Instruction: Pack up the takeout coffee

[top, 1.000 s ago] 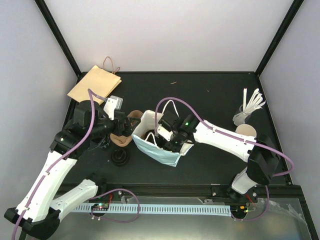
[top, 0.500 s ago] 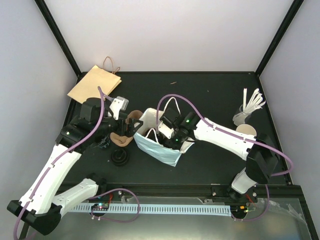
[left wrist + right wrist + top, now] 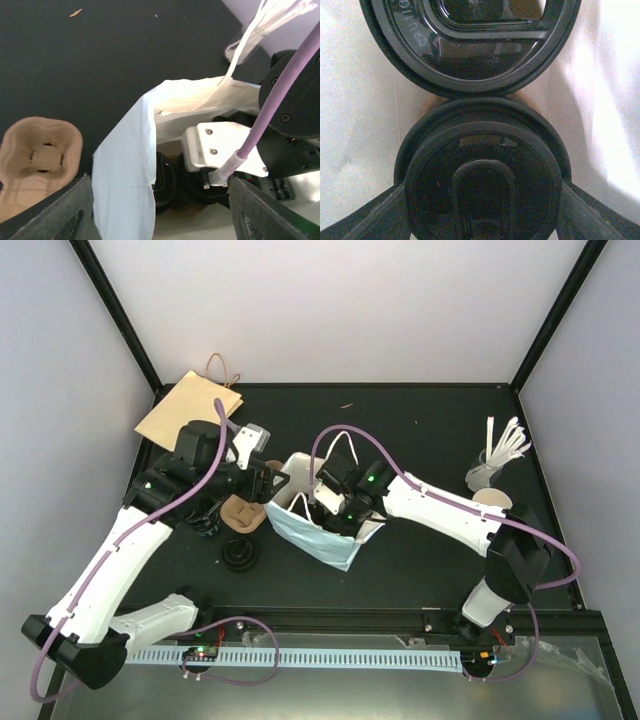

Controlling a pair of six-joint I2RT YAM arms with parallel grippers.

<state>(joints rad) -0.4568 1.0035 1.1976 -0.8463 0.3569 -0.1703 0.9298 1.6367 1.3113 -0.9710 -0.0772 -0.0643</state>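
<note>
The white paper bag [image 3: 305,530] stands open at mid table. My right gripper [image 3: 482,210] reaches down inside it, shut on the takeout coffee [image 3: 482,175]; only the cup's round black lid shows, with a finger pressed against each side. A second black-lidded cup [image 3: 470,45] sits just beyond it in the bag. My left gripper [image 3: 160,212] is open at the bag's left rim, its fingers [image 3: 62,210] wide apart on either side of the bag's left wall [image 3: 125,175]. In the top view the left gripper [image 3: 278,485] is at that rim.
A brown pulp cup carrier [image 3: 241,513] lies left of the bag, with a pile of black lids [image 3: 240,554] in front of it. A flat brown paper bag [image 3: 185,408] lies at the back left. A holder of white stirrers [image 3: 497,455] stands at the right.
My left arm has swung back and to the right, bringing its gripper to the bag's rim, and its jaws have narrowed a little. The right gripper has stayed inside the bag.
</note>
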